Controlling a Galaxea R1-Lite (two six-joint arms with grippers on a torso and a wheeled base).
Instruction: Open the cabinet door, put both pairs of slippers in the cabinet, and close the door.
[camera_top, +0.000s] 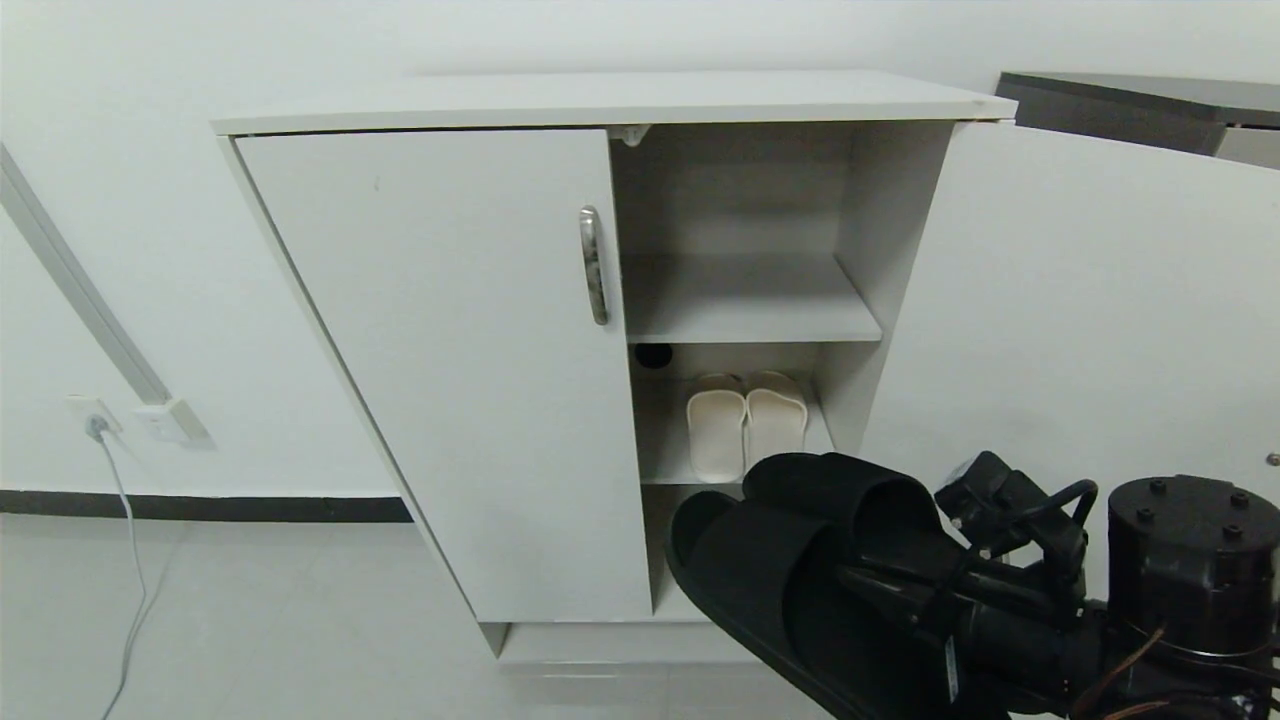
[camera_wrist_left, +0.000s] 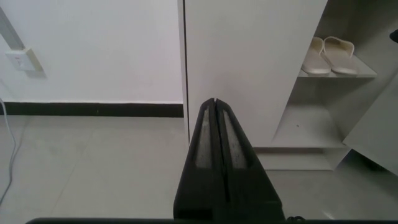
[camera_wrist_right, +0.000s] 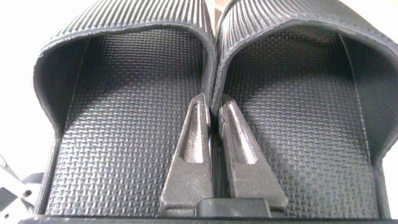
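As the right door (camera_top: 1080, 300) stands open, my right fingers (camera_wrist_right: 193, 149) pinch together the adjoining inner walls of the black slippers (camera_top: 790, 560), lower right of the head frame, before the cabinet (camera_top: 600, 100). White slippers (camera_top: 745, 425) occupy the middle shelf (camera_top: 655, 440). The black pair is judged light, soft and ribbed, and the hold adequate. My left fingers (camera_wrist_left: 205, 143) are closed and empty.

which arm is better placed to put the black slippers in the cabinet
Right: the right end effector holds the black slippers before the open side of the cabinet. The left end effector is shut and empty.
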